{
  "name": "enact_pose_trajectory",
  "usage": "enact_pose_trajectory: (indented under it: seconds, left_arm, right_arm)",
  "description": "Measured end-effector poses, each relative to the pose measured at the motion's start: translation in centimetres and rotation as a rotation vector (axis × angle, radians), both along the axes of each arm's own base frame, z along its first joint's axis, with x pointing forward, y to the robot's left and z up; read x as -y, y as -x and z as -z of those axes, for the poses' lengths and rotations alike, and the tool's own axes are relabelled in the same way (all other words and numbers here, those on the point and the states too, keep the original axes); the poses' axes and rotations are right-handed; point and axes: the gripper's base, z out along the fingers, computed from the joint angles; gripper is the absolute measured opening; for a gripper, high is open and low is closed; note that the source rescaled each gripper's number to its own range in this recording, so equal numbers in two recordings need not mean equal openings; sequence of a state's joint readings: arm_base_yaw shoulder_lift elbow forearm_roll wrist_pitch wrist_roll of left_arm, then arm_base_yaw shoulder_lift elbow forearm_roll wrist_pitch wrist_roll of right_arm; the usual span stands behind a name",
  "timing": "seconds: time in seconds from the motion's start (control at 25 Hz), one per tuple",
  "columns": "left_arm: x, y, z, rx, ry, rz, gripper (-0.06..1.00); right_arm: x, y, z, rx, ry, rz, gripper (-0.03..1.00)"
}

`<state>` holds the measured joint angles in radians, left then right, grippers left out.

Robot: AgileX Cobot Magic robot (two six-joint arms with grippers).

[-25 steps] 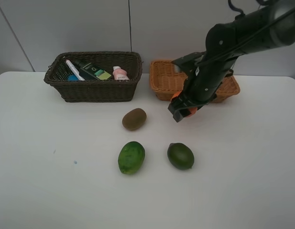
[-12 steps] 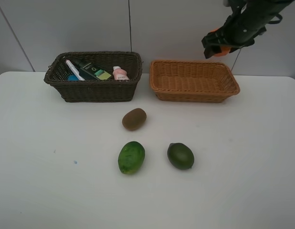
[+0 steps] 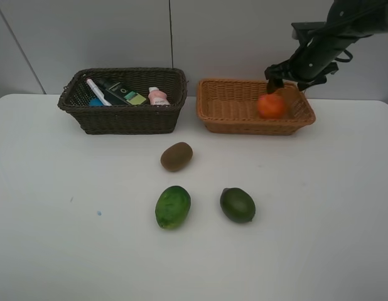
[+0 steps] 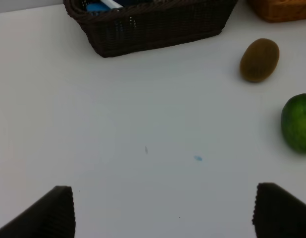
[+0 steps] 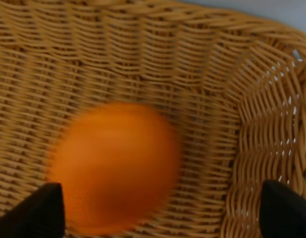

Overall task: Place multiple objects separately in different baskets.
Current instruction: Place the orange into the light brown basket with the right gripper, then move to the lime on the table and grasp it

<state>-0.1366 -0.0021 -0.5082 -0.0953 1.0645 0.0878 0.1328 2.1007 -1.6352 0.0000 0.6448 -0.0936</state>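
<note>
The orange (image 3: 270, 105) lies free in the light tan basket (image 3: 244, 125), blurred in the right wrist view (image 5: 113, 166). My right gripper (image 3: 287, 78) hangs open just above it, empty. The dark brown basket (image 3: 122, 120) holds the white marker (image 3: 97, 91), the dark green bottle (image 3: 122, 93) and the pink bottle (image 3: 158, 96); the black eraser is hidden. The kiwi (image 3: 176, 156) and two green fruits (image 3: 173, 206) (image 3: 237, 204) lie on the table. My left gripper (image 4: 163, 213) is open and empty over bare table, outside the exterior view.
The white table (image 3: 68, 238) ends at a grey wall behind the baskets. In the left wrist view the kiwi (image 4: 259, 60), one green fruit (image 4: 297, 123) and the dark basket (image 4: 158, 29) lie ahead of the fingers. A small blue speck (image 4: 198, 158) marks the table.
My right gripper carried the orange up from the table to above the tan basket and let it go. The orange now lies in the basket. The left arm shows no change.
</note>
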Motion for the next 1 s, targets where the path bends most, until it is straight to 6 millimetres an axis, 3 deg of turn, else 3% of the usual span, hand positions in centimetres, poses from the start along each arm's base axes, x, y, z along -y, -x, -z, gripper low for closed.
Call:
enact_pose_trajectory:
  seconds: [0.24,0.4,0.56,0.8,1.0]
  left_arm:
    - [0.0,0.0,0.0,0.0,0.0,0.0,0.96]
    - [0.0,0.0,0.0,0.0,0.0,0.0,0.96]
    - [0.0,0.0,0.0,0.0,0.0,0.0,0.96]
    - [0.0,0.0,0.0,0.0,0.0,0.0,0.96]
    - [0.0,0.0,0.0,0.0,0.0,0.0,0.96]
  right_arm:
    - [0.1,0.5,-0.1,-0.048,-0.008,0.025,1.0]
    - [0.3,2.1,-2.0,-0.143,-0.016,0.067,1.0]
    - [-0.2,4.8,-6.1,-0.195,-0.02,0.067,1.0]
    - [-2.6,9.6,-11.2,-0.197,-0.032,-0.002,1.0]
    - [-5.3,15.0,-10.7,-0.315,0.014,-0.114,1.0]
